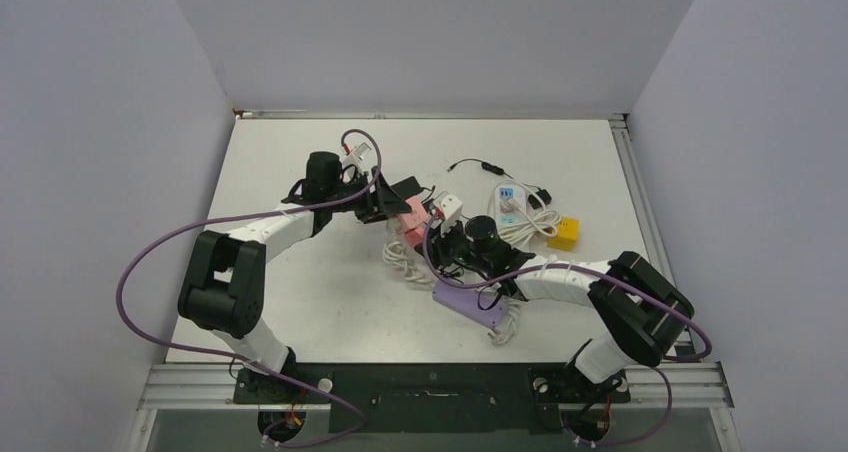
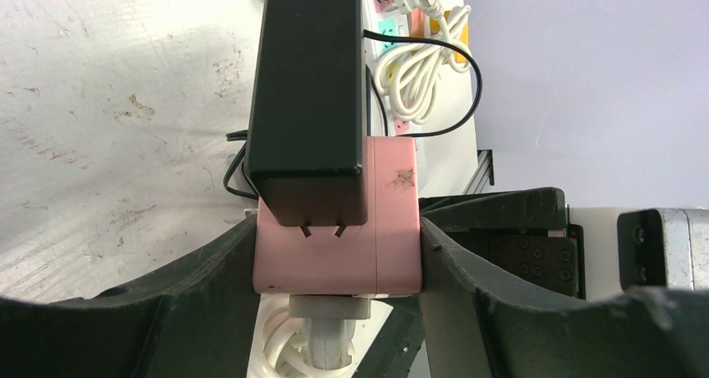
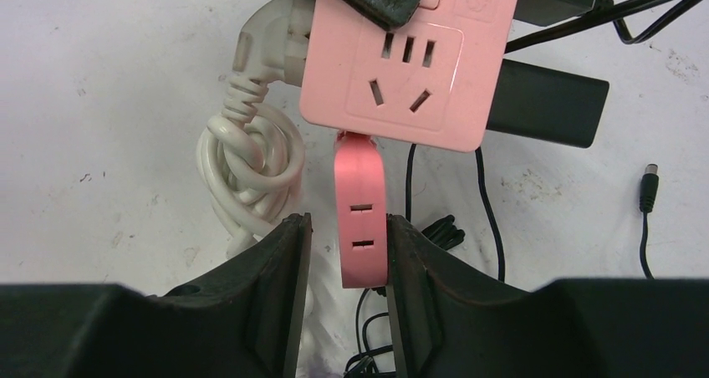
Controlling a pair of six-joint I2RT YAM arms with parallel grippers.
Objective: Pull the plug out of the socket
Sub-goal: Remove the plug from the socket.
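A pink cube socket is clamped between the fingers of my left gripper, which is shut on its two sides. A black adapter is plugged into one face, its prongs partly showing. A white plug with a coiled cord enters another face. In the right wrist view a flat pink plug with two slots sticks out of the socket. My right gripper straddles it: one finger touches it, and a gap remains at the other finger.
A purple power strip lies under the right forearm. A white power strip with a coiled cord, a yellow block and a thin black cable lie behind. Loose black wires lie under the right gripper.
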